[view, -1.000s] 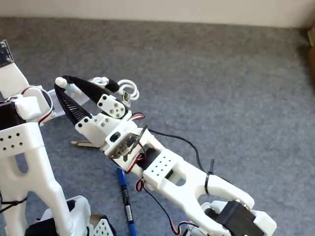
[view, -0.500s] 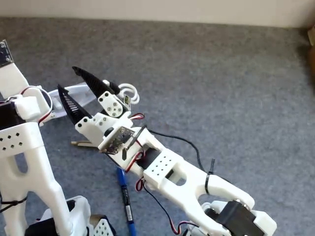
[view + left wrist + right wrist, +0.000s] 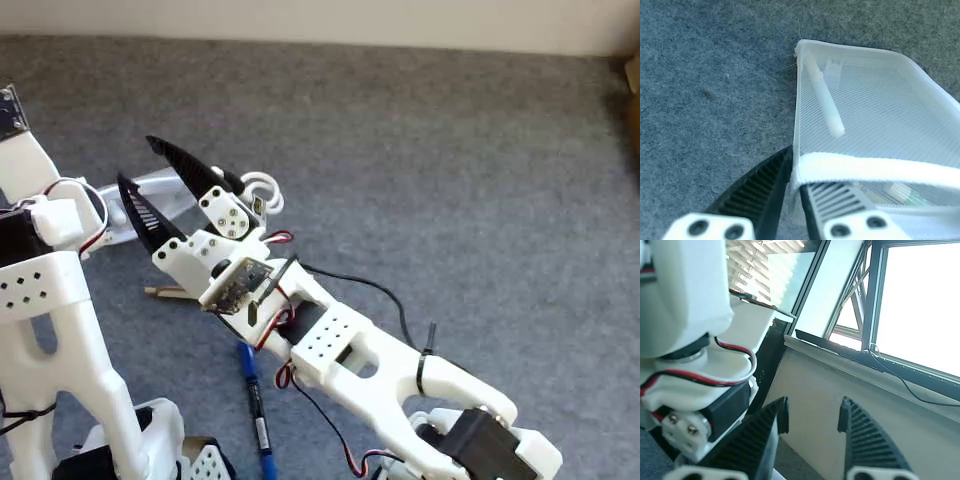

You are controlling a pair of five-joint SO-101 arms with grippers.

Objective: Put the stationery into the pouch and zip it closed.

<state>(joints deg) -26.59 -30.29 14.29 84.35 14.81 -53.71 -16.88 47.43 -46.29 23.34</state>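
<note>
Pinching pouch (image 3: 890, 115) rim, left fingers (image 3: 757, 195); white pen (image 3: 824, 97) inside.

White fine-striped pouch (image 3: 880, 115), white pen (image 3: 823, 95), blue pen (image 3: 257, 410), grey carpet (image 3: 480, 170).

A marker (image 3: 822, 95) lies inside the pouch (image 3: 880, 110) — the left gripper (image 3: 796, 172) clamps its rim; a pen (image 3: 256, 400) lies apart on the carpet (image 3: 450, 150).

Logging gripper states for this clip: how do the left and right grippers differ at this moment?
The left gripper is shut on the edge of the mesh pouch; the right gripper is open and holds nothing. The left gripper faces the carpet; the right gripper faces a window. Both have black ribbed fingers.
</note>
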